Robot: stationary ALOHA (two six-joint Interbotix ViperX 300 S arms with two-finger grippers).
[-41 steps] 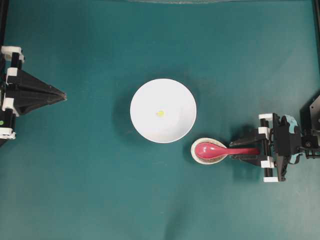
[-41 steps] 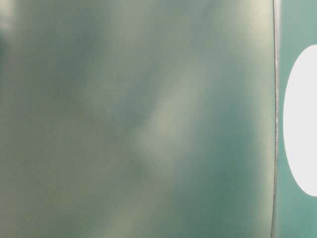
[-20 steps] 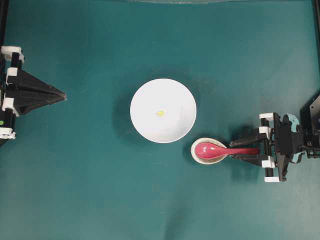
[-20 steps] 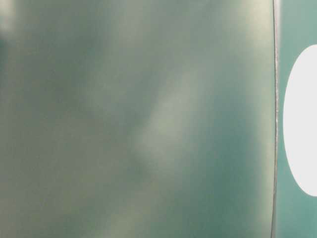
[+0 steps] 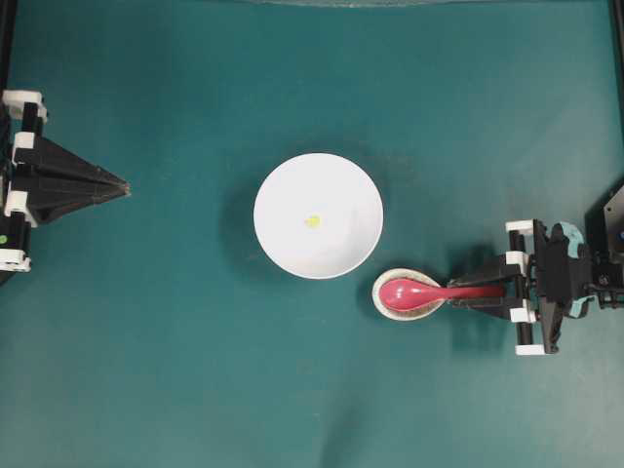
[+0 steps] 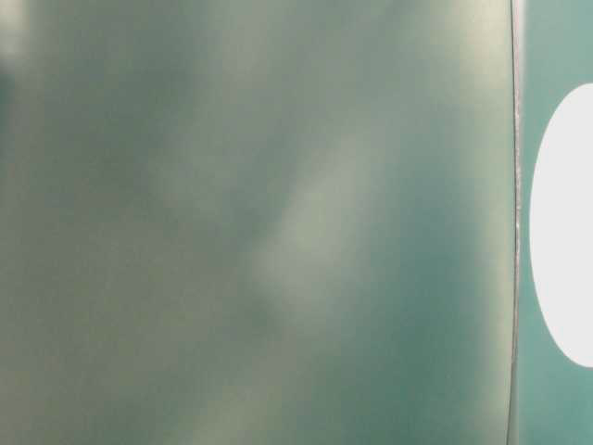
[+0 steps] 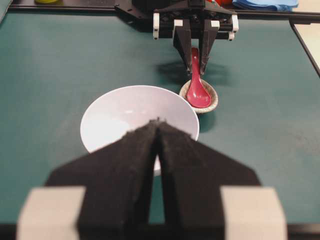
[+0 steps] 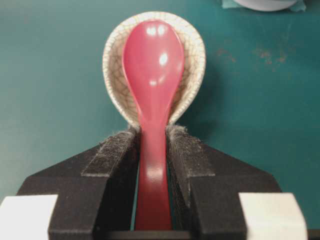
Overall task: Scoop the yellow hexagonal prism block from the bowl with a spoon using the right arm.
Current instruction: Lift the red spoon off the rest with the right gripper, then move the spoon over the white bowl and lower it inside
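Observation:
The white bowl (image 5: 278,185) sits mid-table with the tiny yellow hexagonal prism block (image 5: 312,221) lying inside it. To its lower right the red-pink spoon (image 5: 409,292) rests with its scoop in a small speckled spoon rest (image 5: 382,304) and its handle pointing right. My right gripper (image 5: 453,292) straddles that handle. In the right wrist view its pads (image 8: 182,145) press both sides of the spoon (image 8: 152,65) handle. My left gripper (image 5: 125,186) is shut and empty at the far left, pointing toward the bowl (image 7: 115,115).
A green mat covers the table. The spoon rest (image 8: 192,50) stands just right of the bowl's lower rim. The table-level view is mostly a blurred green surface, with a white edge of the bowl (image 6: 565,222) at the right.
My right gripper's fingers have closed in from a wide stance onto the spoon handle. The spoon, the bowl, the block and the left arm have not moved.

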